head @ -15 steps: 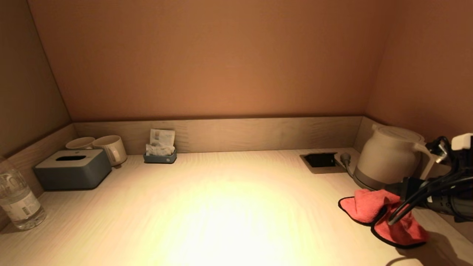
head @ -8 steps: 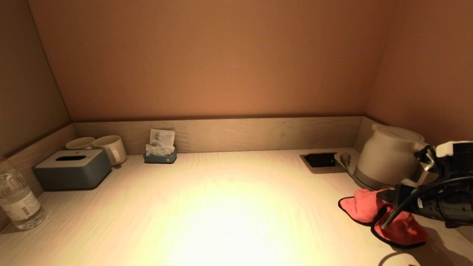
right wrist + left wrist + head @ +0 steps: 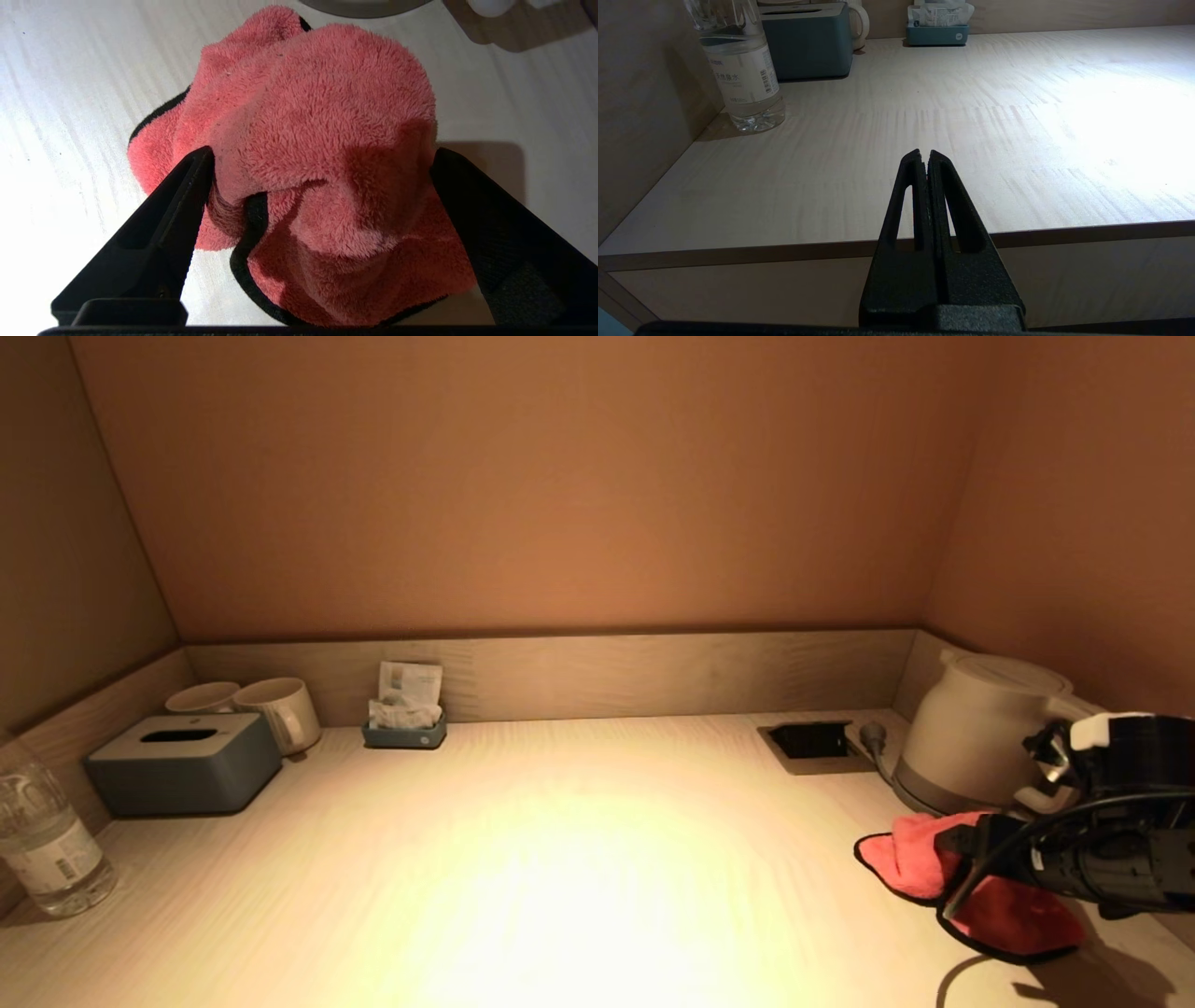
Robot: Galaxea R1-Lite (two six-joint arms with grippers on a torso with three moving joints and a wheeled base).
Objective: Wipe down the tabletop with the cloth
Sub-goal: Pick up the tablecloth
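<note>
The right gripper (image 3: 322, 158) has dropped lower over the past second and now straddles the crumpled pink cloth (image 3: 910, 863), which lies on the tabletop (image 3: 560, 859) just in front of the white kettle (image 3: 980, 737). Its fingers are spread wide around the bunched fabric, not yet pinching, so the grasp looks imminent. The left gripper (image 3: 924, 156) rests closed and empty at the table's front edge.

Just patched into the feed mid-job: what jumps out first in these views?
The pink cloth jumps out, crumpled at the right end of the tabletop just in front of the white kettle, with the right gripper open and its fingers on either side of the bunched cloth. The left gripper is shut and parked off the table's front edge, near the water bottle.
</note>
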